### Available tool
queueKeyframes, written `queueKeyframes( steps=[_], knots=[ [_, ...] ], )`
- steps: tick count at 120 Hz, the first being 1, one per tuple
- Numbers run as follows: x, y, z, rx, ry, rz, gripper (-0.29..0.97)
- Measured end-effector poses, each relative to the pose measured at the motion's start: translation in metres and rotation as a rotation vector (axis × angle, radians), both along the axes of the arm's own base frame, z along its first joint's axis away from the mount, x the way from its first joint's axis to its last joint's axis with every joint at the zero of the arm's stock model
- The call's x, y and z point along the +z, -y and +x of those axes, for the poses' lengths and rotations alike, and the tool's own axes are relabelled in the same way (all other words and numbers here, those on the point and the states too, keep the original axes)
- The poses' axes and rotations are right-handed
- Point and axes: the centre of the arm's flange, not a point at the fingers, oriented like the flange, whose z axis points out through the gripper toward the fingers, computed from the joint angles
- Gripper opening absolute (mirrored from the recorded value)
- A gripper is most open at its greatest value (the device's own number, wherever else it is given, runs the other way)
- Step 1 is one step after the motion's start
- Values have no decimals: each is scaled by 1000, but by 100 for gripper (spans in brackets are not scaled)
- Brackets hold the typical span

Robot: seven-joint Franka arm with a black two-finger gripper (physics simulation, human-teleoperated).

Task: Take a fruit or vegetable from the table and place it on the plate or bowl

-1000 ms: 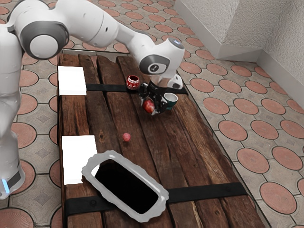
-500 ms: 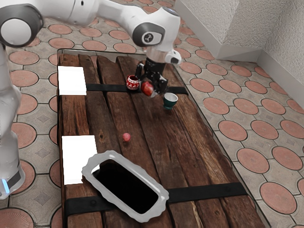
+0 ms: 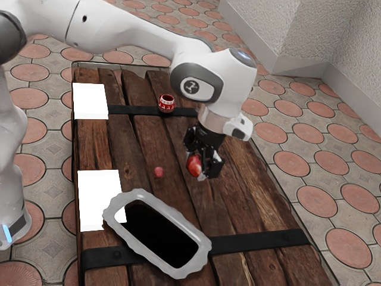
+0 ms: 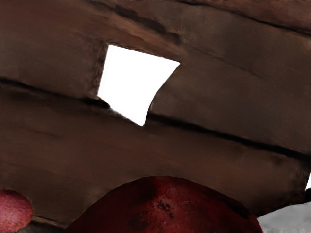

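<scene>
Over the middle of the dark wooden plank table, exterior view: black two-finger gripper, hanging downward from the white robot arm. Its fingers stood a little apart and pressed from two sides on a dark red round fruit, which filled the gap between them. The fruit was held above the planks, in contact with the fingers alone.

Wrist view: the dark red round fruit appeared as a large blurred mass just under the hand, with table planks beyond it.

Other items recorded on the table:
- Small red fruit, resting on the planks toward the exterior view's left of the gripper, near it but apart. In the wrist view it sat beside the held fruit.
- Oval black plate with a scalloped silver rim, at the near end of the table, well apart from the gripper. Nothing lay on it.
- Small red cup, upright at the far end, on the far black strap.
- Far white rectangular sheet, at the table's edge on the exterior view's left.
- Near white rectangular sheet, its corner tucked under the plate's rim.
- Near black strap, crossing the planks beside the plate.
- One white sheet showed in the wrist view; which of the two could not be told.
</scene>
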Motion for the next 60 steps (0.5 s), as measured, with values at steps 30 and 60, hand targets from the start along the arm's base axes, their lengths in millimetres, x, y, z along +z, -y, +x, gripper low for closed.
queueKeyframes(
  steps=[30, 60],
  knots=[
    [-2, 71, -26, -51, 3, -25, 35],
    [-40, 77, -61, -7, 0, -21, 34]
  ],
)
